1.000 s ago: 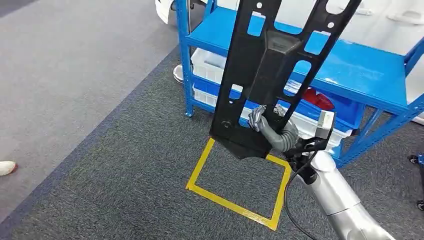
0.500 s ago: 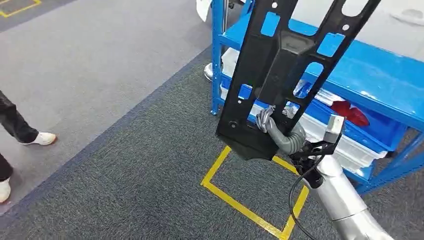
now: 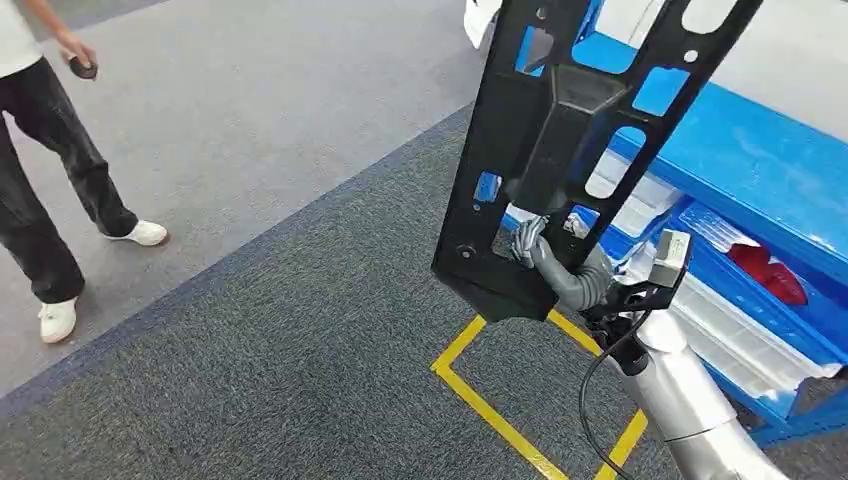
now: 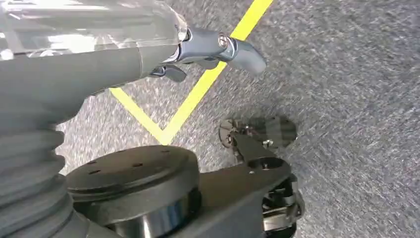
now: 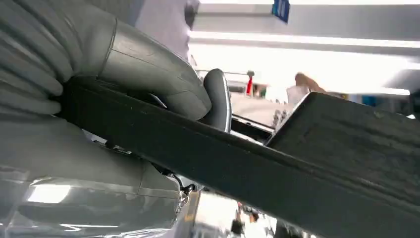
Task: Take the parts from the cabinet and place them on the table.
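— Since a second ago the whole view has swung: the blue cabinet (image 3: 760, 190) has slid off behind the right hand (image 3: 540, 255), and a person (image 3: 40, 150) in dark trousers and white shoes now stands well off to the hand's left, on the light grey floor. That is the camera turning, not the things.

— And the part?

— The black part (image 3: 545, 130), a long flat frame with cut-out windows, stands nearly upright above the right hand, which grips it low down on one bar, just as before. In the right wrist view the thumb (image 5: 148, 69) lies over a dark bar of the part (image 5: 257, 163) and a finger curls round behind it.

— The other hand?

— The left hand (image 4: 208, 49) hangs over the dark carpet and the yellow tape line (image 4: 198, 89), holding nothing, its fingers loosely curled; whether spread or closed, I cannot tell.

— Below the right hand?

— The yellow tape square (image 3: 500, 390) on the carpet. White bins (image 3: 720, 320) sit on the cabinet's lower shelves, just behind the hand.
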Tool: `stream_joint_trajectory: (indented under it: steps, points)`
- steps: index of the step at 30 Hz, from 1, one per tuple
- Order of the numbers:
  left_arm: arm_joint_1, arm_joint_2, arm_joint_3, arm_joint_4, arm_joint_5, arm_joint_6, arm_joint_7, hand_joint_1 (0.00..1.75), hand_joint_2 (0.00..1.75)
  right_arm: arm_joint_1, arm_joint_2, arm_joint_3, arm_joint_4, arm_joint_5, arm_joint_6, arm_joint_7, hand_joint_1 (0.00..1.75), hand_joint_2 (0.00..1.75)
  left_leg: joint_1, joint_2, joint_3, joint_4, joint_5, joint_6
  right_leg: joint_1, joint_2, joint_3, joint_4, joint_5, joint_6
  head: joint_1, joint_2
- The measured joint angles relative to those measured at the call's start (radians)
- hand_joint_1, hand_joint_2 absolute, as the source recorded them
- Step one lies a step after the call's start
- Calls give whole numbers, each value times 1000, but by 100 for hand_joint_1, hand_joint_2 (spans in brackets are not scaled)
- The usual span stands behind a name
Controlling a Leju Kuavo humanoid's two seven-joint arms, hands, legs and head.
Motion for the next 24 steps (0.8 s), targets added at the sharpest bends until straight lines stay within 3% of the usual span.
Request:
stream_joint_trajectory:
  steps: [1,3,4,5,6,8,9,10,11,12,14,15,16,18,19,20,21,24]
  points:
    - [3,0,0,0,2,1,0,0,175,0,0,0,3,-2,4,0,175,175,0,-15,0,3,0,0,0,1,18,-41,36,-2,0,0]
    - [6,0,1,0,6,3,1,0,175,-6,0,0,6,-8,10,0,175,175,0,-42,0,11,-2,-3,-3,20,101,-218,131,-9,0,0]
    - [7,-1,1,0,8,5,1,0,175,-13,0,0,8,-10,10,-1,175,175,3,-52,-5,14,-2,-7,-6,72,133,-294,147,-12,0,0]
    - [5,-2,1,0,8,6,0,0,175,-17,0,0,12,-11,11,-2,175,175,-3,-63,-18,22,0,-15,-11,112,138,-311,139,-12,0,0]
    - [6,-2,1,0,10,9,-1,0,175,-18,-1,-1,13,-11,11,-3,175,175,5,-75,-26,19,5,-23,-7,94,134,-309,140,-12,0,0]
    - [15,-2,2,0,12,10,-3,0,175,-23,0,2,19,-11,11,-3,175,175,12,-99,-29,12,11,-38,-1,76,134,-312,142,-20,0,0]
    - [17,-2,3,0,14,11,-4,0,175,-27,1,2,20,-11,11,-3,175,175,6,-112,-34,9,16,-44,-10,62,139,-326,149,-28,0,0]
    - [19,-2,3,0,14,11,-4,0,175,-33,2,2,21,-12,12,-3,175,175,4,-60,-36,24,1,-44,-10,41,146,-339,155,-35,0,0]
    - [18,-2,3,0,14,11,-5,0,175,-34,3,2,21,-13,13,-4,175,175,3,-8,-56,68,-33,-49,-9,31,148,-343,158,-42,-1,0]
    - [15,-2,3,0,14,11,-6,0,175,-34,3,2,21,-13,14,-5,175,175,7,22,-95,150,-79,-55,-6,13,148,-343,158,-42,-1,0]
    - [15,-2,3,0,14,11,-8,0,175,-32,3,2,23,-13,14,-5,175,175,13,33,-165,304,-139,-63,-3,-19,146,-342,157,-43,0,0]
    - [17,-2,3,0,14,11,-8,0,175,-32,3,2,24,-13,14,-5,175,175,15,35,-176,331,-139,-68,-2,-33,145,-341,156,-43,-1,0]
    - [18,-2,3,0,14,12,-8,0,175,-32,3,4,24,-13,14,-4,175,175,17,36,-162,306,-118,-70,-2,-46,144,-340,155,-43,0,0]
    - [17,-2,3,0,14,13,-9,0,175,-33,4,5,24,-13,14,-4,175,175,17,50,-71,143,-39,-69,-3,-71,146,-336,151,-38,-1,0]
    - [16,-2,3,0,15,13,-10,0,175,-34,4,5,24,-13,14,-4,175,175,16,81,-13,41,-4,-64,-2,-82,148,-333,148,-34,0,0]
    - [14,-2,3,0,15,13,-10,0,175,-35,4,5,24,-13,14,-4,175,175,3,111,-2,10,-23,-52,5,-90,148,-331,145,-29,0,0]
    - [12,-2,3,0,15,13,-10,0,175,-38,4,4,24,-14,14,-5,175,175,5,95,-3,9,-14,-41,7,-95,146,-330,145,-24,0,0]
    - [17,-2,4,0,15,14,-10,0,175,-40,8,6,24,-14,15,-4,175,175,3,67,-7,5,-11,-24,7,-122,152,-333,145,-8,0,0]
